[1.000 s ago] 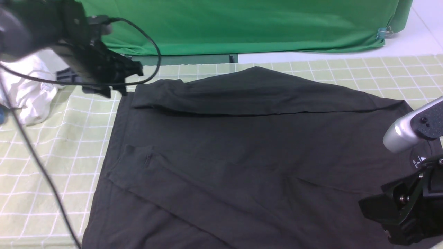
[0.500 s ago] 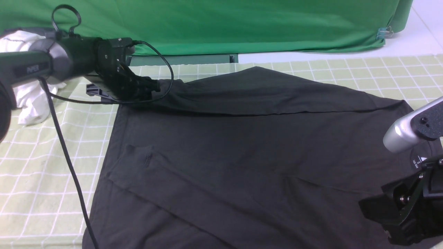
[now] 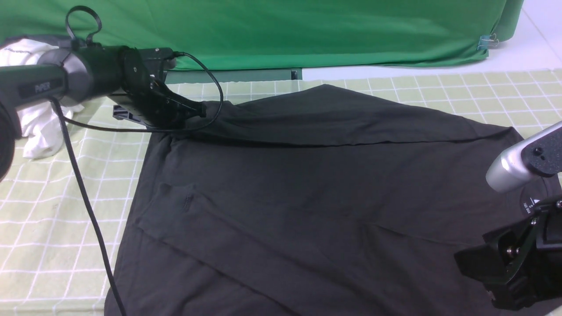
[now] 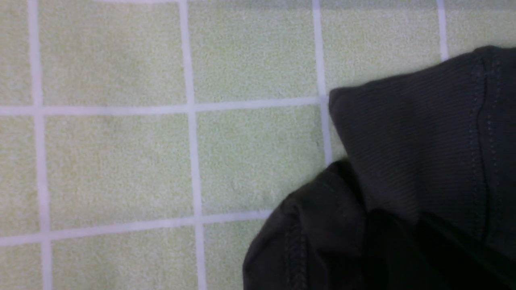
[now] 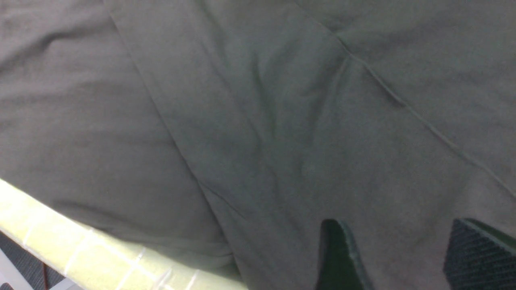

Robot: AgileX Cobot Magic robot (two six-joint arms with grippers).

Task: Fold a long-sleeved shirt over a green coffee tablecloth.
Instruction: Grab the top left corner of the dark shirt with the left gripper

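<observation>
Black soft-knit long-sleeved shirt point(image 3: 307, 188) lies flat across the middle of the pale yellow-green tablecloth with the white grid point(image 3: 52, 184), both sleeves laid across the body and the white neck label point(image 3: 529, 204) out at 3 o'clock. Left gripper point(image 3: 199, 109) sits at 10 o'clock on the shirt's far corner. In the front view its fingers taper to one point at the fabric edge, so it reads as pinched on the cloth; the left wrist view shows the dark fingertips at its lower right, and the ribbed cuff point(image 4: 403, 141) puckered up over a stitched hem point(image 4: 306, 241). Right gripper point(image 5: 399, 237) hangs at 4 o'clock well above the shirt, fingers well apart, nothing between them. Step in hand, as judged: secure that corner for the next fold over the body. To do it well: confirm the pinch takes cuff and hem together, not the cuff alone, or the sleeve will peel off. Lift only enough to clear the body, carry in a low arc and keep the edge taut. Watch the black cable point(image 3: 83, 197) trailing toward 8 o'clock; it could drag the cloth. Crumpled white garment point(image 3: 39, 118) at 9 o'clock is beside the shirt and not touching it.
</observation>
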